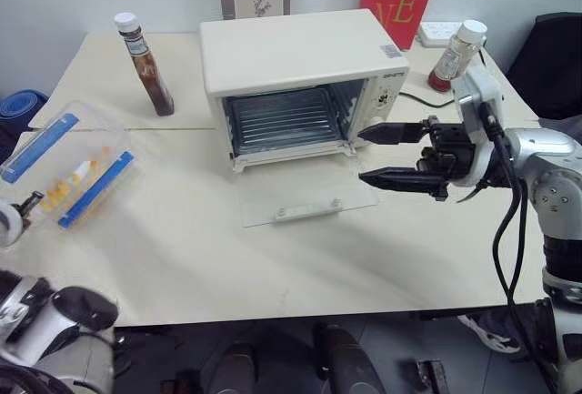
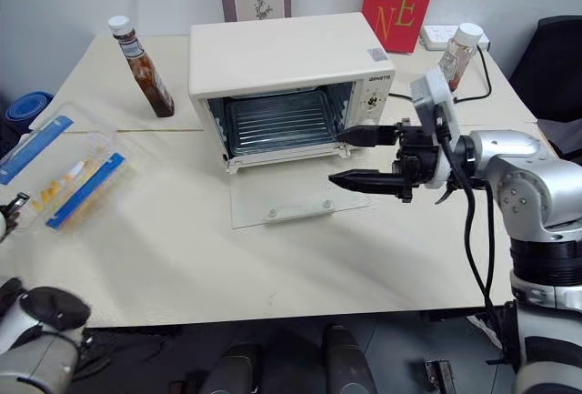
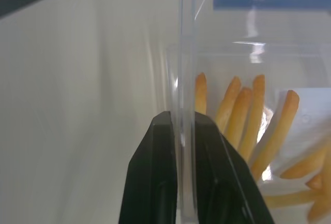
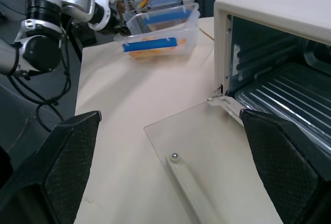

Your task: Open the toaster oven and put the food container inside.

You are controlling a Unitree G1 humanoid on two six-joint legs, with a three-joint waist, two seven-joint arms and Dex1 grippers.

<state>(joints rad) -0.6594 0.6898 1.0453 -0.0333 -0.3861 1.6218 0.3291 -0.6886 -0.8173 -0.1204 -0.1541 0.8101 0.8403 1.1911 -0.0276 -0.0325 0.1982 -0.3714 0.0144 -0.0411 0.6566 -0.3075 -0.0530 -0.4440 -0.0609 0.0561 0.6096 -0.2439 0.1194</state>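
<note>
A: Where is the food container (image 1: 64,165) seen?
B: At the desk's (image 1: 300,267) left edge, tilted, yellow strips inside; the left gripper's (image 3: 182,131) jaws are clamped on its clear wall.
A: And the toaster oven (image 1: 300,80)?
B: Its glass door (image 1: 300,196) is laid flat, the rack bare. The right gripper's (image 1: 380,155) jaws are held wide apart beside it.

Left gripper (image 3: 181,125): fingers pinched together on a thin clear wall. Right gripper (image 1: 382,154): held level, fingers spread wide, empty.
</note>
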